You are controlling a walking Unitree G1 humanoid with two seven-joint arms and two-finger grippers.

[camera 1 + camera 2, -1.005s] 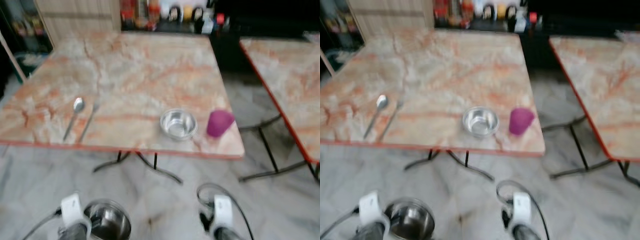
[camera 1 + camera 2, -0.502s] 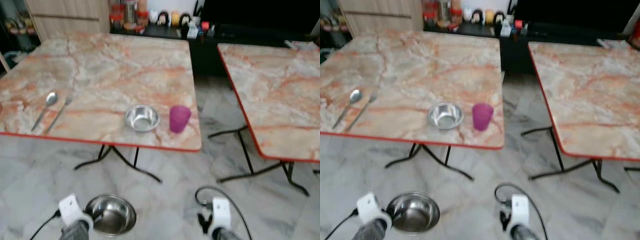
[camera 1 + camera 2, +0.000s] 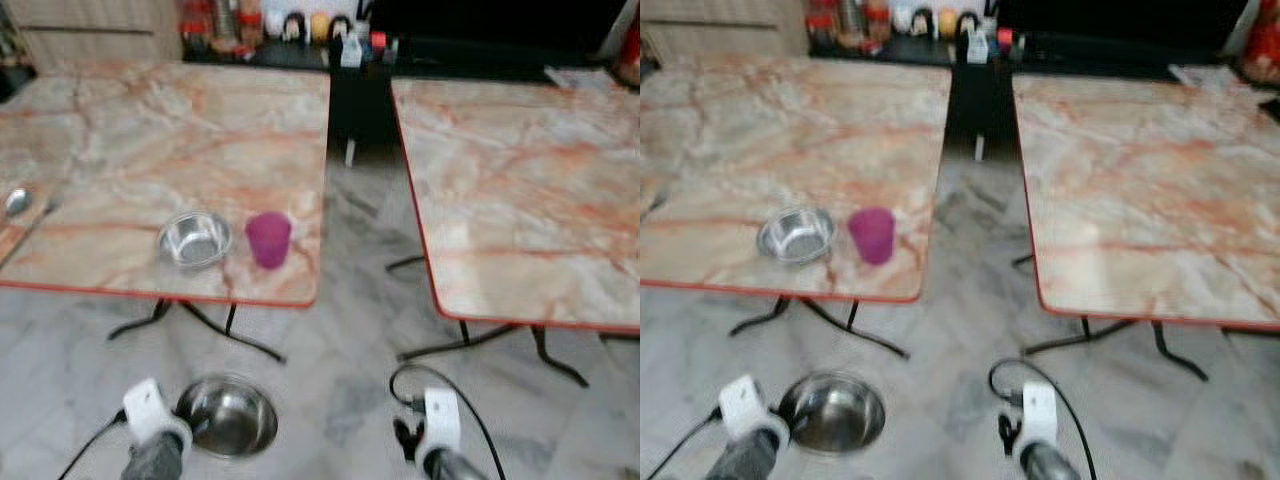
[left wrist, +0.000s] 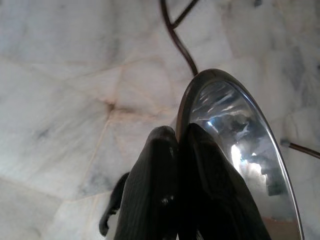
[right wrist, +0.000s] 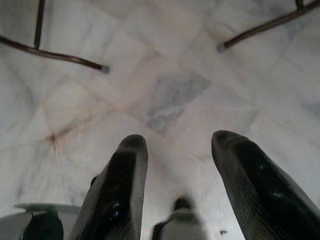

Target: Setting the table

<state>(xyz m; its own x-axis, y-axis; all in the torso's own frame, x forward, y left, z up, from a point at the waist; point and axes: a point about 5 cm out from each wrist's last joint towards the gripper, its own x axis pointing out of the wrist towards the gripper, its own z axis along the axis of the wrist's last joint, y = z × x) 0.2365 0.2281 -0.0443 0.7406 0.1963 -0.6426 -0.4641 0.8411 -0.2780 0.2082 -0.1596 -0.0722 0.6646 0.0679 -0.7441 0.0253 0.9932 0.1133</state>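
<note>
Here the left pincer [image 4: 177, 145] pinches the rim of a steel bowl [image 3: 232, 416], carried low above the marble floor [image 3: 340, 340]. The bowl looks light, rigid and slick, so this rim grip probably holds best kept level. The right pincer [image 5: 180, 165] hangs spread and empty. A second bowl [image 3: 194, 240] and purple cup [image 3: 268, 238] stand just beside each other on the left surface [image 3: 170, 120]. No writing is legible.

Head views evenly bright but softly motion-blurred throughout; the background along the upper edge falls dark. Left wrist view sharp, with glare on the polished round steel bowl [image 4: 240, 145]. Right wrist view shows the black fingers [image 5: 117, 195] slightly defocused.
</note>
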